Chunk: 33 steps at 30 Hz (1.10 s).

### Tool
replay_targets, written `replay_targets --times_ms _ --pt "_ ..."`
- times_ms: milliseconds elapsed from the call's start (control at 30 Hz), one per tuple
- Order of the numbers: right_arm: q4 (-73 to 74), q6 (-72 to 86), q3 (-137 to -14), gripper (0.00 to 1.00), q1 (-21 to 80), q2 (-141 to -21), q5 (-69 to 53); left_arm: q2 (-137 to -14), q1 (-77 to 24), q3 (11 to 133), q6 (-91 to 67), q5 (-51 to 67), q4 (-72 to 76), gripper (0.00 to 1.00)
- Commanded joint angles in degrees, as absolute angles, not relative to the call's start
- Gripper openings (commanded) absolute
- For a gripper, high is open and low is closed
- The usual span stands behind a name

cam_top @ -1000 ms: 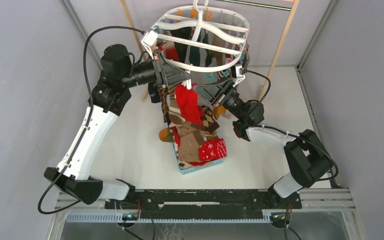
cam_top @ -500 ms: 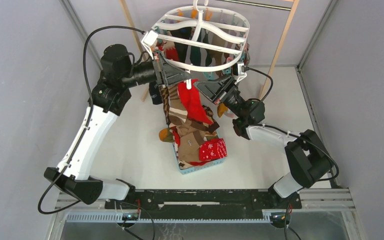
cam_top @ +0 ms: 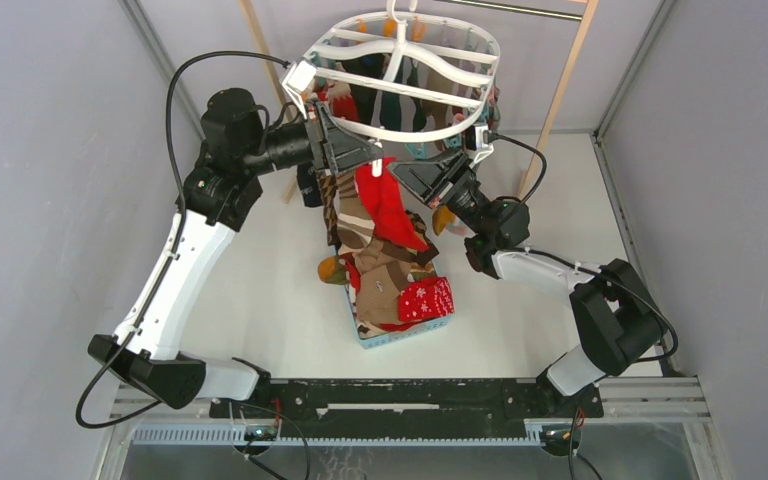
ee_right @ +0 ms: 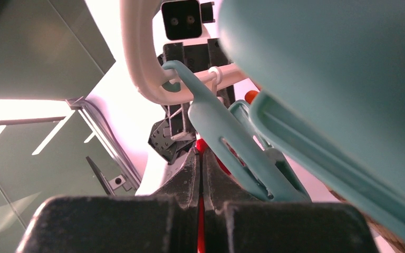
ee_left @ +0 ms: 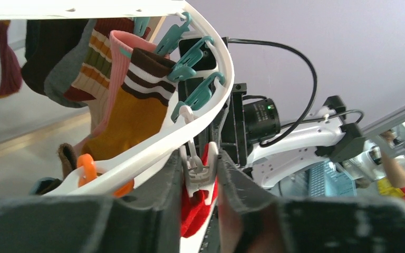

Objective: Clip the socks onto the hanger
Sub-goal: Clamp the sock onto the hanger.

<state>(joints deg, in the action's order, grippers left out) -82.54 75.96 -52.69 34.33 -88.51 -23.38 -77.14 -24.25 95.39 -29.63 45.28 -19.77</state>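
The white oval hanger (cam_top: 400, 85) hangs at the top centre, with several socks clipped to its far side. My left gripper (cam_top: 368, 160) is opening around a white clothespin (ee_left: 200, 171) on the ring's near rim (ee_left: 137, 150). A plain red sock (cam_top: 385, 205) has its top edge in that pin's mouth (ee_left: 195, 208). My right gripper (cam_top: 407, 180) is shut on the red sock (ee_right: 200, 224) just below the pin, holding it up. More socks lie in the light-blue basket (cam_top: 400, 335) below, among them a snowflake sock (cam_top: 425, 298).
Teal clothespins (ee_right: 232, 139) dangle close beside my right fingers. A mustard sock with brown stripes (ee_left: 132, 113) and others hang on the ring. Pale wooden rack posts (cam_top: 560, 90) stand behind the hanger. Grey walls close both sides.
My right gripper has lifted the red sock only very slightly. In the last half second almost nothing has moved. The left arm has held still.
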Motion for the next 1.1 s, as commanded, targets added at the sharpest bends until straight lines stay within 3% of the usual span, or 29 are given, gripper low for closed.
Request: replay_targets --times_ms 0,267,433,533,667,933,1033,1067 --pt "-86.84 76.09 -55.85 0.00 34.74 -87.54 -22.07 -74.75 -24.57 94.89 -29.03 47.78 -19.91 0.36" --pt "-86.89 75.88 -55.90 0.00 34.78 -87.48 -21.99 -74.43 -24.61 94.84 -29.06 47.34 -19.93 0.40" --pt "-86.75 75.88 -55.90 0.03 34.72 -87.21 -22.32 -73.98 -24.39 94.80 -28.67 46.03 -21.21 0.61" --pt "-86.75 76.02 -55.87 0.06 34.63 -87.03 -22.24 -73.02 -24.12 93.99 -27.54 44.22 -22.84 0.83" --pt "-86.75 76.22 -55.89 0.08 34.63 -87.07 -22.32 -70.96 -23.66 90.44 -26.00 41.73 -24.35 0.88" --pt "-86.66 76.62 -55.90 0.09 34.85 -87.33 -22.41 -69.10 -23.60 84.20 -25.23 42.88 -23.81 0.82" --pt "-86.62 76.50 -55.88 0.11 34.89 -87.36 -22.53 -69.92 -23.56 84.98 -24.83 43.85 -23.52 0.64" --pt "-86.56 76.35 -55.90 0.13 34.89 -87.28 -22.78 -70.29 -23.56 85.42 -24.59 43.90 -23.44 0.51"
